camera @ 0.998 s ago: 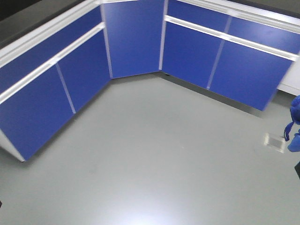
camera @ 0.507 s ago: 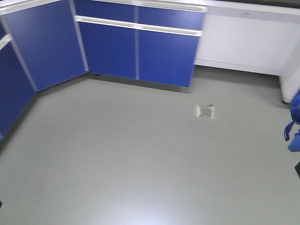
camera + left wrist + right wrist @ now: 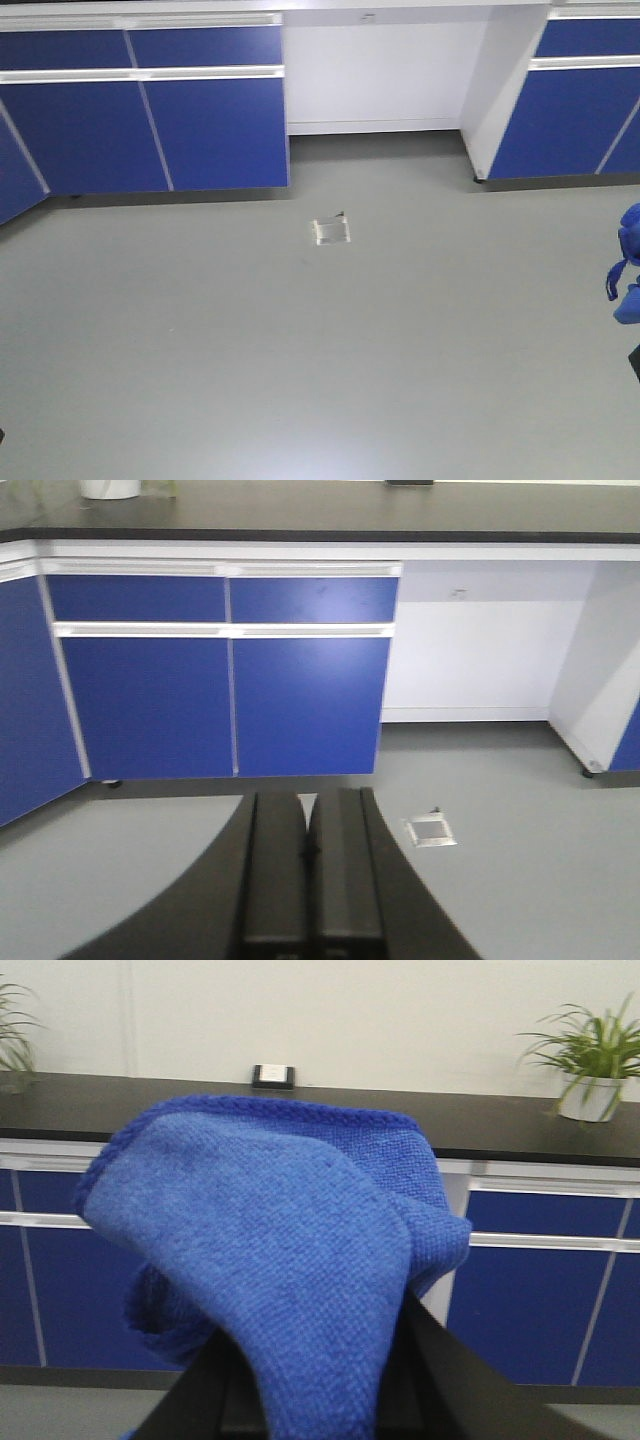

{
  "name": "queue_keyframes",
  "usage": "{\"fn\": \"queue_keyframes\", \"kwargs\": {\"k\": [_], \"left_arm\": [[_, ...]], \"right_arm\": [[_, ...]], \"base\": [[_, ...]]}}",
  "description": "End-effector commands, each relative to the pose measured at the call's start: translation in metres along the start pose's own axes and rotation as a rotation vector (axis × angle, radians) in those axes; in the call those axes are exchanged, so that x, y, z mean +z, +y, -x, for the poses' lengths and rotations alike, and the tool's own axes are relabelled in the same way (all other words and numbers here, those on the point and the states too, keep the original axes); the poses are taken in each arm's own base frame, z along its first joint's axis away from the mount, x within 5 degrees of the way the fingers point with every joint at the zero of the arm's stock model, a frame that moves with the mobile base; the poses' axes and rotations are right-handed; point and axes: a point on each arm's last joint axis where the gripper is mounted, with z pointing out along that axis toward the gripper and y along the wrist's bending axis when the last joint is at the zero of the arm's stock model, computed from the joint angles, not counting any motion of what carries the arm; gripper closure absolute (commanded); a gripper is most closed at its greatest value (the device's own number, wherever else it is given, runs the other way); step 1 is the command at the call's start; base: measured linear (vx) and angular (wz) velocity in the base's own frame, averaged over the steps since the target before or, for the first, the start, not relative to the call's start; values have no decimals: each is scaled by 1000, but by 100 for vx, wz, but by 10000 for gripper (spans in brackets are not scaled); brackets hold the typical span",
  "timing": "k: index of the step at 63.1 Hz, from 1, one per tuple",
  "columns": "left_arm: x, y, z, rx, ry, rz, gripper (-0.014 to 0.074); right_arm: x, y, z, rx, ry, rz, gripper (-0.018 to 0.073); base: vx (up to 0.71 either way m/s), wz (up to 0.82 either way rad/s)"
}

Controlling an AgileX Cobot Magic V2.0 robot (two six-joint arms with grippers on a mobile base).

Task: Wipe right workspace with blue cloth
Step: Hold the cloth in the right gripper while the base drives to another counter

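Right gripper (image 3: pixel 315 1400) clamped on the blue cloth (image 3: pixel 280 1260), which bunches over the jaws and hangs at 3 o'clock in the front view, clear of the floor (image 3: pixel 300 350). Left gripper (image 3: pixel 308 870) pressed together, empty. Right workspace (image 3: pixel 480 1125) lies ahead past the cloth; box fitting (image 3: pixel 273 1076) at 12 o'clock, potted plant (image 3: pixel 590 1060) at 2. Step looks like approach: no wiping yet. Next: close on the bench, lift the cloth over its edge, press flat

Royal-blue cloth (image 3: pixel 270 1260); matte black benchtop (image 3: pixel 480 1125); blue cabinet fronts (image 3: pixel 215 130); grey floor (image 3: pixel 300 350).
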Motion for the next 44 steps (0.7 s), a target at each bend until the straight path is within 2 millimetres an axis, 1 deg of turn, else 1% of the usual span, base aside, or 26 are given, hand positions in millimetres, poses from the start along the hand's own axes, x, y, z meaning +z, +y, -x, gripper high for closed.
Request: {"fn": "queue_keyframes", "kwargs": {"k": [1, 44], "left_arm": [[1, -1, -2, -6, -63, -18, 602], [1, -1, -2, -6, -63, -18, 602]], "right_arm": [[1, -2, 17, -7, -104, -24, 559], [1, -2, 17, -7, -104, -24, 559]], "base": [[14, -38], [20, -36]]}}
